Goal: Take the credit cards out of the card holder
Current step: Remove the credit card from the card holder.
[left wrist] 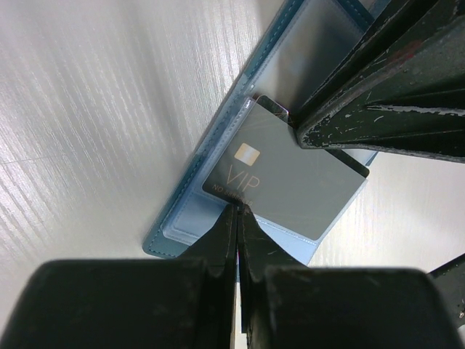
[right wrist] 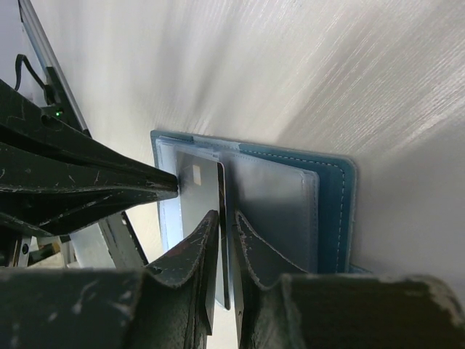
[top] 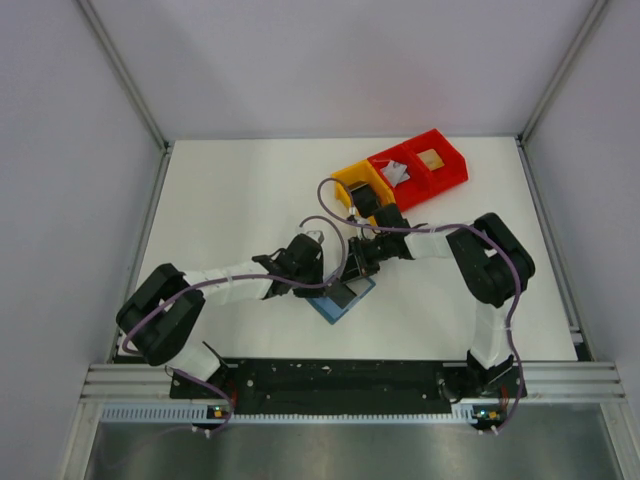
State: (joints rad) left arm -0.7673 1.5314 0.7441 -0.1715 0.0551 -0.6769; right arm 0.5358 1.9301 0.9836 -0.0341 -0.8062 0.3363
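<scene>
A white bench [top: 240,200] floors a pale-walled booth framed in aluminium rails, and both arms reach in to meet near its middle. The left tool [left wrist: 237,211] is shut tight, its two fingers pressed together with nothing between them. Its tips bear down on the near edge of a grey credit card [left wrist: 290,182] marked VIP, right where that card meets a clear pocket of the card holder [left wrist: 312,51]. The card holder lies open and flat on the bench, under and ahead of these tips, with its teal border outermost and its shiny grey-blue inside facing up. The right tool [right wrist: 227,222] comes in from the opposite side of the card. Its fingers stand only a thin slit apart, and the card's edge runs down through that slit, so it looks clamped on the credit card. The card sits askew over the holder's pockets; whether any part of it is inside a pocket cannot be told. Well behind the right tool's wrist, toward the far right of the bench, a yellow bin [top: 347,178] and a red bin [top: 458,172] stand side by side. A tan card [top: 432,160] lies in the red bin's compartment farthest from the yellow one.
</scene>
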